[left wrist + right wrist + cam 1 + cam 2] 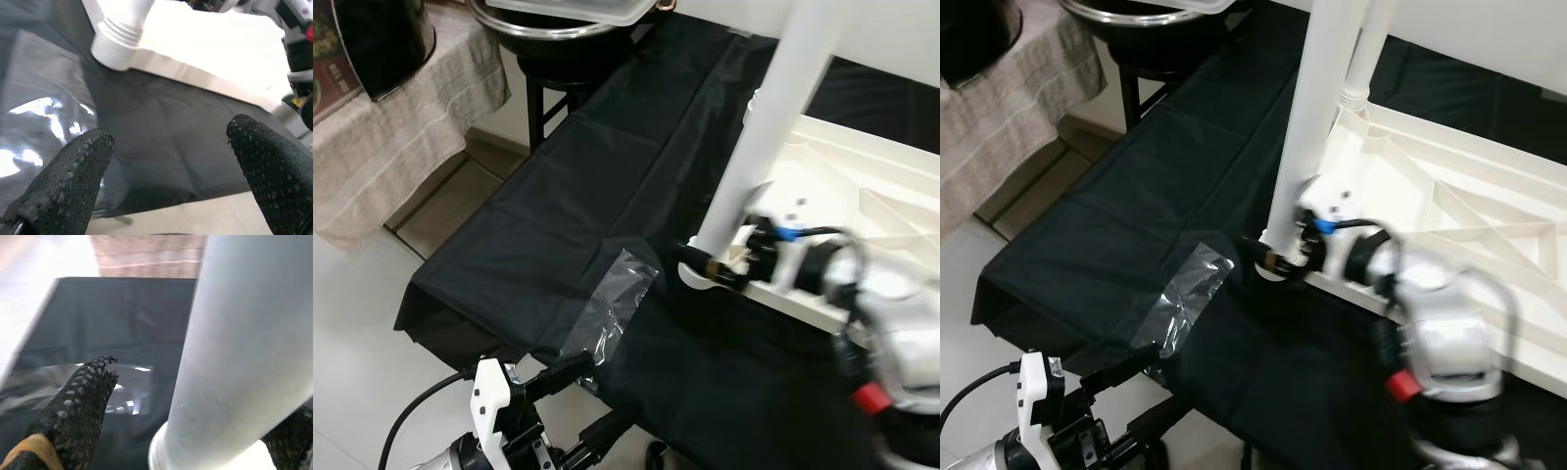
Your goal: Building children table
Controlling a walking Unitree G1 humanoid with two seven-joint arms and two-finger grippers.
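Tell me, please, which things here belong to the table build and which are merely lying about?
Part of the job:
white table leg, in the right gripper
upturned white tabletop
left gripper, open, hanging low

Just lying about:
black sheet
clear tape patch
metal bowl
beige cloth

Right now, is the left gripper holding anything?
No. The left gripper is open, its two black fingers apart over the black cloth, nothing between them.
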